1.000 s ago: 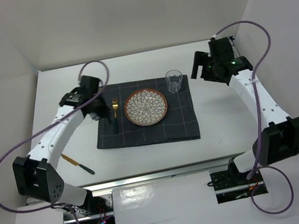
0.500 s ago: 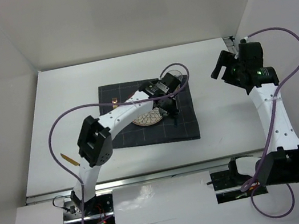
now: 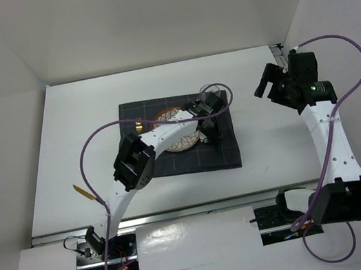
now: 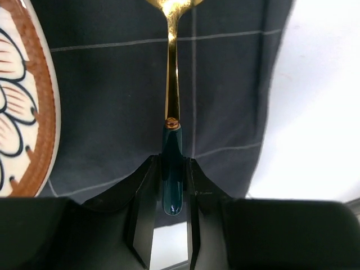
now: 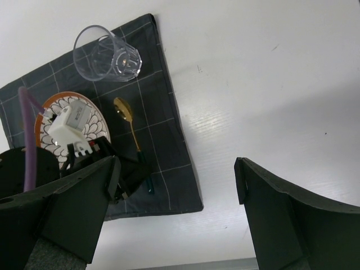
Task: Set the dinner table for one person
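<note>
Spoon placement hazards

Top: the left pincer (image 3: 210, 133) is being held over the cloth (image 3: 186, 165), the plate and glass close to it. Left wrist: the spoon (image 4: 172, 101) handle is being gripped narrowly beside the plate (image 4: 28, 112); a skewed release could strike its rim. Right wrist: the right pincer (image 5: 177, 169) is being held wide.

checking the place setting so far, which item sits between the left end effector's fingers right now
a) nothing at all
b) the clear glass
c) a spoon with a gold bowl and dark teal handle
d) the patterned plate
c: in the left wrist view the left end effector is closed on the teal handle of the spoon, which lies on the dark cloth beside the plate.
</note>
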You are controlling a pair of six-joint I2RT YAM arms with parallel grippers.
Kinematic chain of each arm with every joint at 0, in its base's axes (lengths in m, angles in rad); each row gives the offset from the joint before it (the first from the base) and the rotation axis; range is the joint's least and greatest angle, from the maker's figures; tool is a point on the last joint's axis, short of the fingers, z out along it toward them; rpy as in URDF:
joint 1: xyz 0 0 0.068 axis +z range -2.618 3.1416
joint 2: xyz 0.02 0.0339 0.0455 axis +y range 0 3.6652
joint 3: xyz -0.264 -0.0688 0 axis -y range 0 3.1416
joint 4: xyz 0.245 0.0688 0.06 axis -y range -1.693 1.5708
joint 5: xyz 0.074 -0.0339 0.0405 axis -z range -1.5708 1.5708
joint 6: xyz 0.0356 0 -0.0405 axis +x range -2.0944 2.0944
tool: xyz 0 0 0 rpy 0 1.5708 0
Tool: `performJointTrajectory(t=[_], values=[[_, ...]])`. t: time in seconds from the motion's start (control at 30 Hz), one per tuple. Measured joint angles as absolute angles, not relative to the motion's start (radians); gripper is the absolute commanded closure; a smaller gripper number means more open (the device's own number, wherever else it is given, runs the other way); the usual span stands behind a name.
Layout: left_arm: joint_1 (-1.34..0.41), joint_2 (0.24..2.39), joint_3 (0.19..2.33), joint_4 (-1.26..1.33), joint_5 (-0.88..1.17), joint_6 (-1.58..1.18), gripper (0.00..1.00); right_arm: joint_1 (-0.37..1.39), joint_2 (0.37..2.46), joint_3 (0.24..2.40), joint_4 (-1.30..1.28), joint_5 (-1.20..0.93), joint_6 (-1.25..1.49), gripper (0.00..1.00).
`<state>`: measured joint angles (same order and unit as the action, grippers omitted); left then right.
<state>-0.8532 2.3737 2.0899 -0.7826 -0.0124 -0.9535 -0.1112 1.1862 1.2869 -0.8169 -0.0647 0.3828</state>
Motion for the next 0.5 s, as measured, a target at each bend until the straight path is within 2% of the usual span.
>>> performJointTrajectory(t=[0.07,0.1,0.23,0.27,0.43,0.5], values=[[-0.85,2.388,2.09,-0.783,-0.008,-0.967,0.69,-0.111,1.185,1.286,-0.82,-0.066,0.38,0.05],[-0.848,2.394,2.09,-0.784,-0.005,-0.972,0.55,-0.111,1.184,1.286,-0.823,-0.066,0.379,0.05],[-0.844,2.398,2.09,-0.784,-0.001,-0.974,0.33,-0.115,1.182,1.286,-0.828,-0.068,0.376,0.05],[-0.843,2.398,2.09,-0.782,-0.001,-0.973,0.31,-0.117,1.181,1.286,-0.828,-0.068,0.376,0.05],[-0.839,2.391,2.087,-0.785,-0.002,-0.969,0.32,-0.121,1.18,1.286,-0.832,-0.069,0.376,0.05],[-0.845,2.357,2.062,-0.789,-0.005,-0.966,0.4,-0.121,1.18,1.286,-0.832,-0.07,0.376,0.05]])
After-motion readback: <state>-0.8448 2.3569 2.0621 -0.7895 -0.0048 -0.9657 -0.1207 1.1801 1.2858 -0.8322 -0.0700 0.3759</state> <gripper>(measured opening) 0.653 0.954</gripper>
